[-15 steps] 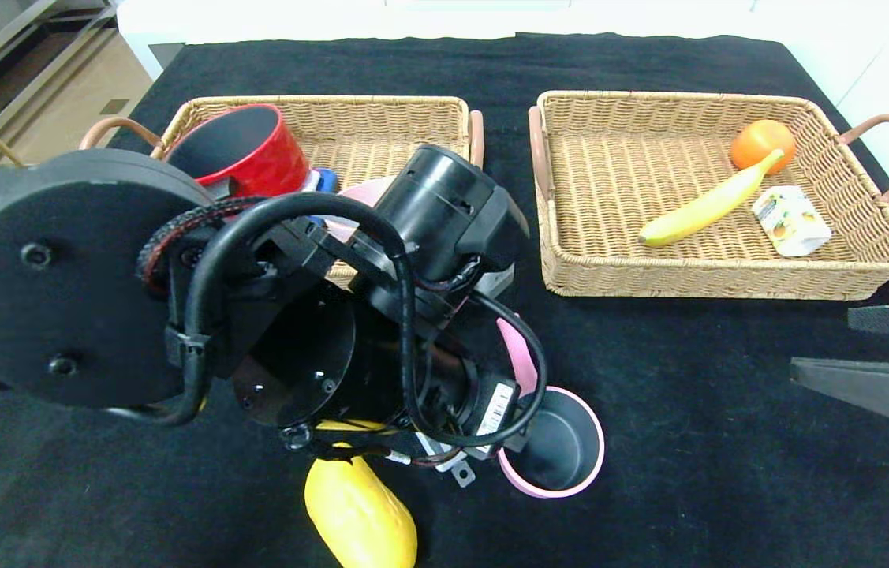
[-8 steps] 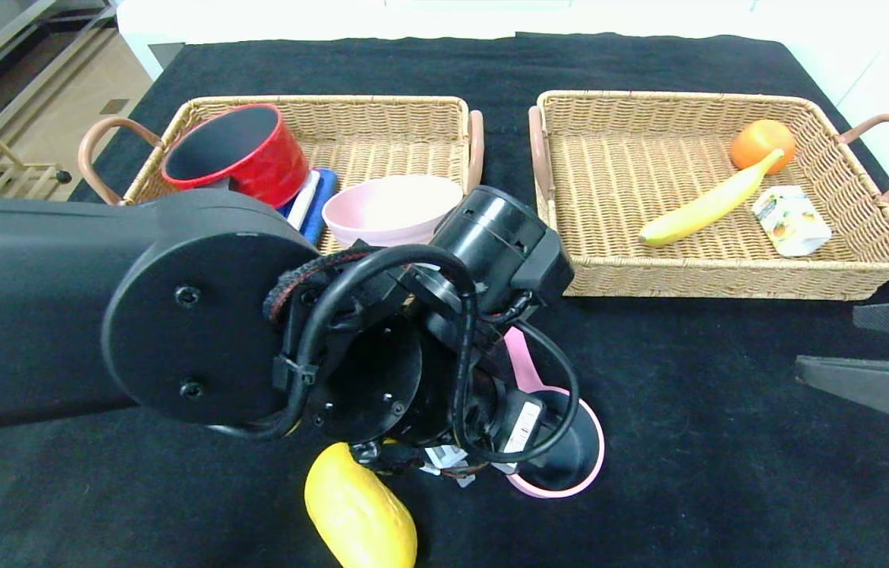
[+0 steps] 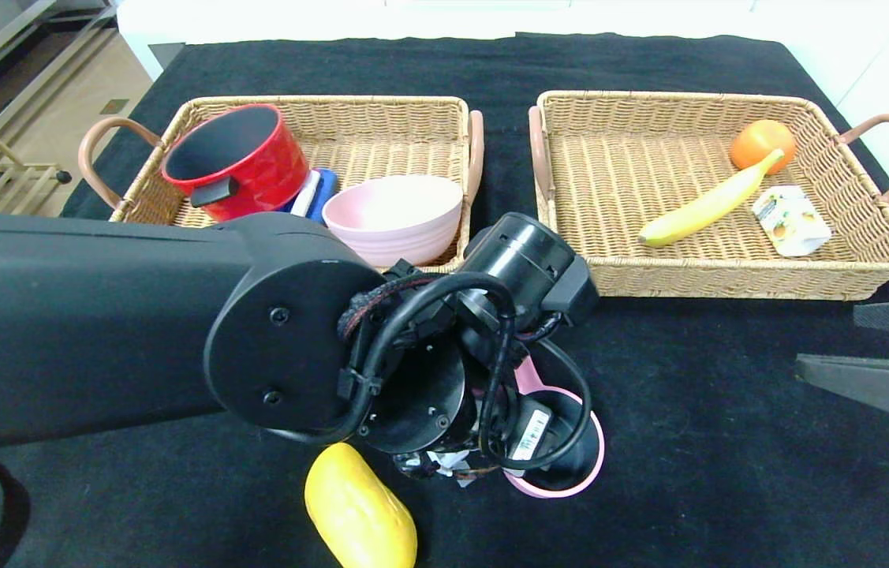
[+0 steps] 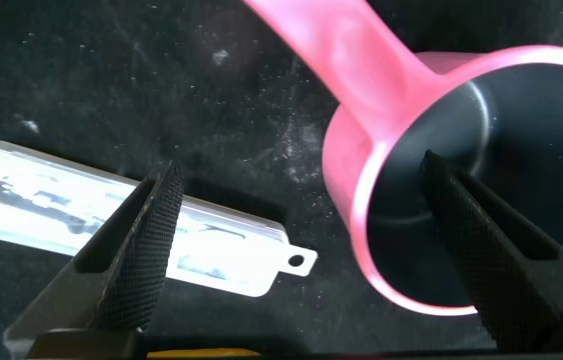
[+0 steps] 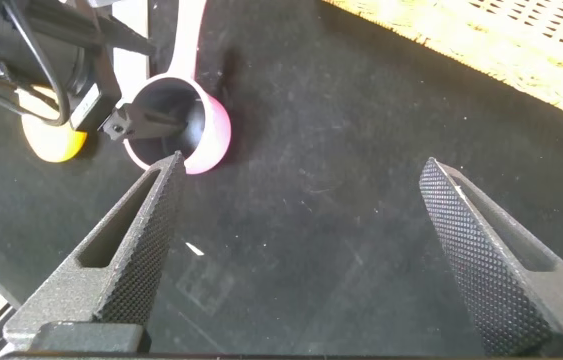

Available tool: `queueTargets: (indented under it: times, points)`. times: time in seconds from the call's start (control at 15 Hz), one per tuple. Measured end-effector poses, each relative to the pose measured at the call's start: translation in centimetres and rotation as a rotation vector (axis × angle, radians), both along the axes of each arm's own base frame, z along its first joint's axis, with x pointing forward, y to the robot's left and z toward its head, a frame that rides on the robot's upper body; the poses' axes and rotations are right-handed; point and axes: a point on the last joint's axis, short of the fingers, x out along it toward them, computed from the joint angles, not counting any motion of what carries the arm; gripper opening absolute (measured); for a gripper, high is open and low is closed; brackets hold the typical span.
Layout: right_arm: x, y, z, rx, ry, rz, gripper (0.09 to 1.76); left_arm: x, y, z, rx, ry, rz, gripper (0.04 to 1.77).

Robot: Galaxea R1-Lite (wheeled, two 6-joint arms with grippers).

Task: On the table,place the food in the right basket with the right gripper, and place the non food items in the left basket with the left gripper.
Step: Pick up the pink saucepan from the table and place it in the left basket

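Item: small pink saucepan [image 4: 431, 190], on table. My left pincer [image 4: 301, 250] wide open, empty, straddling its rim; next, close, carry to left wicker basket [image 3: 381, 126].

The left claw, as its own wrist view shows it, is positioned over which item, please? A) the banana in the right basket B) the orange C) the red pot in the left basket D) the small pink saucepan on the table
D: in the left wrist view the open left claw straddles the near rim of the pink saucepan, one finger over its dark bowl, with the white clear-topped case lying beside it.
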Motion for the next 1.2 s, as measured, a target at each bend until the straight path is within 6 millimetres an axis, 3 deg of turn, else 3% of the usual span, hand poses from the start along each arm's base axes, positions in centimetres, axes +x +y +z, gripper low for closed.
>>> queueTargets:
  times: [0.73, 1.0, 1.2]
  points:
    - [-0.3, -0.1, 0.2, 0.003, -0.01, -0.002, 1.71, 0.6, -0.8, -0.3, 0.021, -0.032, 0.027, 1.72]
    - [-0.3, -0.1, 0.2, 0.003, -0.01, -0.001, 1.71, 0.7, -1.0, -0.5, 0.031, -0.042, 0.037, 1.11]
    - [-0.3, -0.1, 0.2, 0.003, -0.011, -0.001, 1.71, 0.7, -1.1, -0.6, 0.029, -0.04, 0.039, 0.79]
